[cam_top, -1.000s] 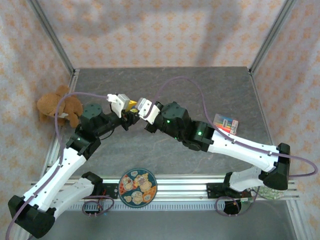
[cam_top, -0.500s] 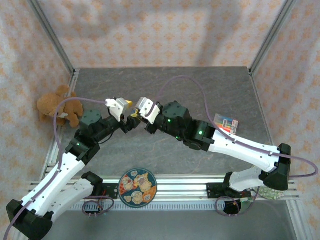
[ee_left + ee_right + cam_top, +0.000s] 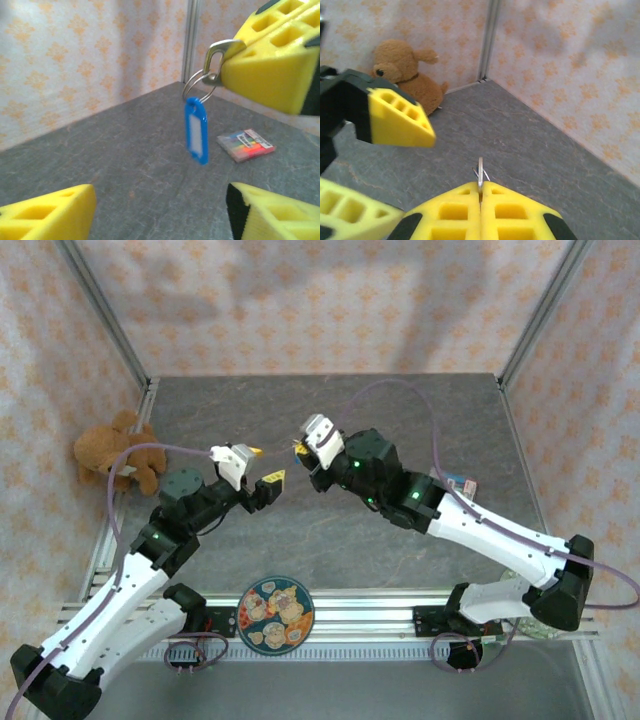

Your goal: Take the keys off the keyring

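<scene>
My right gripper is shut on the pale metal key, whose thin edge sticks out between the closed yellow fingers. The thin ring and bright blue tag of the keyring hang from the key's head, well above the table. My left gripper is open, its yellow fingers spread wide just left of and below the tag, touching nothing. Seen from the left wrist, the right gripper is at the upper right.
A brown teddy bear sits against the left wall. A small multicoloured box lies on the grey table right of the arms. A patterned plate rests at the near edge. Metal frame posts stand at the corners.
The two grippers, close together before, have drawn apart. The right gripper has pulled back to the right with the key and keyring, and the left gripper now stands open.
</scene>
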